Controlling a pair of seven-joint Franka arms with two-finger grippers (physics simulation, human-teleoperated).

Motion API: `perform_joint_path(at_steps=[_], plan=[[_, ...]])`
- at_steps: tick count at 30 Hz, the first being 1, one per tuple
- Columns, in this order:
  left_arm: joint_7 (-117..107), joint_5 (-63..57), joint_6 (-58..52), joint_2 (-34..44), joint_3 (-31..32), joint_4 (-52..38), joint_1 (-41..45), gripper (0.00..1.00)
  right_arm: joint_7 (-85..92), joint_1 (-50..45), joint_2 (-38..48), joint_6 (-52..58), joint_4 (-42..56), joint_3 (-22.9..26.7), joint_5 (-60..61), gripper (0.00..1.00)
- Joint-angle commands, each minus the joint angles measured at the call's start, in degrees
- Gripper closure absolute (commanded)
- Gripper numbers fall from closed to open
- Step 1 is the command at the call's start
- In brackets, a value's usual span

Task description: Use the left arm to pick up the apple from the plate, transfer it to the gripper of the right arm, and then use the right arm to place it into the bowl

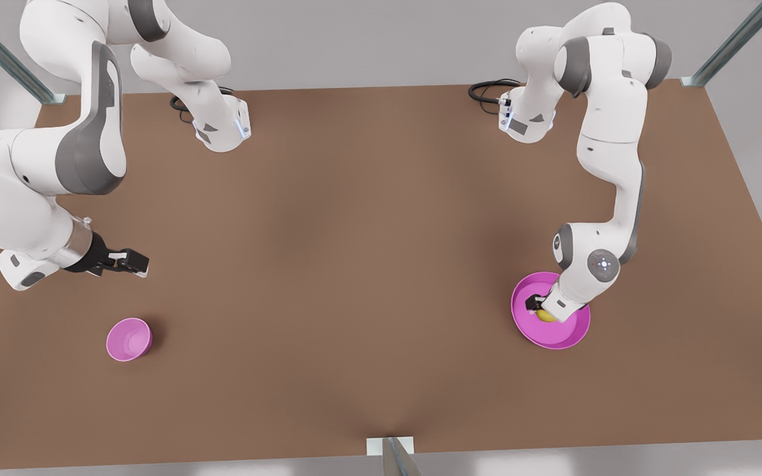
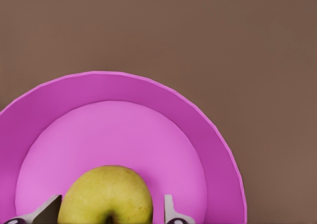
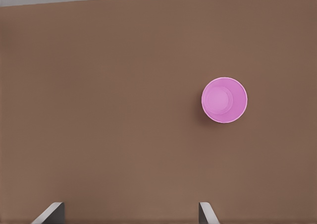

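**On the pink plate: left gripper straddles the apple, not yet clenched**

At the front view's right, your left gripper [image 1: 540, 305] is down over the pink plate [image 1: 569, 337], with the yellow-green apple [image 1: 546, 316] showing just beneath it. In the left wrist view, the apple [image 2: 106, 196] sits on the plate [image 2: 198, 130] between the two fingertips [image 2: 171, 209], and a sliver of pink shows on either side, so the jaws stand released around the fruit rather than pressed against it.

To do this step well, keep the apple centred between the fingers before you close, since a round fruit is likely to roll away from an off-centre squeeze. The near finger looks closer to the skin than the far one, so a small sideways correction may help. Close gently, then lift straight up so the plate rim is cleared.

At the front view's left, your right gripper [image 1: 126, 261] waits above the tabletop [image 1: 354, 264], near the small pink bowl [image 1: 129, 339]. In the right wrist view, its fingertips [image 3: 205, 213] stand wide apart with nothing between them, and the bowl [image 3: 224, 99] lies ahead on the tabletop.

The front view gives you the layout: plate and bowl are well apart, at opposite sides. The left wrist view gives you what the front view hides under the arm, namely the gaps between fingers and apple.
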State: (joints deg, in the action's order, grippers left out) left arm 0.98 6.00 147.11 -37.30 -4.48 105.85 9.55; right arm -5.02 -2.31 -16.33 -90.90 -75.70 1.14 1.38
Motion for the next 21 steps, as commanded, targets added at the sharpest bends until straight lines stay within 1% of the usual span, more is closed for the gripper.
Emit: perform_joint_path(at_steps=[1,6,9,13,18,21], plan=[[-0.4,-0.1,0.6,0.0,0.0,0.0,-0.1,0.02,0.0,0.0,0.1,0.0,0.0,0.0,0.0,0.0],[-0.5,-0.1,0.6,-0.4,0.0,0.0,0.0,0.15,0.6,0.2,0.1,0.0,0.0,0.0,0.0,0.0],[-0.5,-0.1,0.6,-0.5,0.0,0.0,0.0,0.16,0.1,-0.1,0.1,0.0,0.0,0.0,0.1,0.0],[-0.4,-0.1,0.6,-0.9,0.0,0.0,0.1,0.21,-0.1,-0.2,0.1,0.0,0.0,0.0,0.1,0.0],[-0.4,-0.1,0.6,-0.9,0.0,0.0,0.1,0.22,-0.1,-0.2,0.1,0.0,0.0,0.0,0.0,0.0],[0.0,-0.1,0.6,-0.1,0.0,-0.1,0.0,0.24,-0.2,-0.3,0.1,0.0,0.1,0.0,0.0,0.0]])
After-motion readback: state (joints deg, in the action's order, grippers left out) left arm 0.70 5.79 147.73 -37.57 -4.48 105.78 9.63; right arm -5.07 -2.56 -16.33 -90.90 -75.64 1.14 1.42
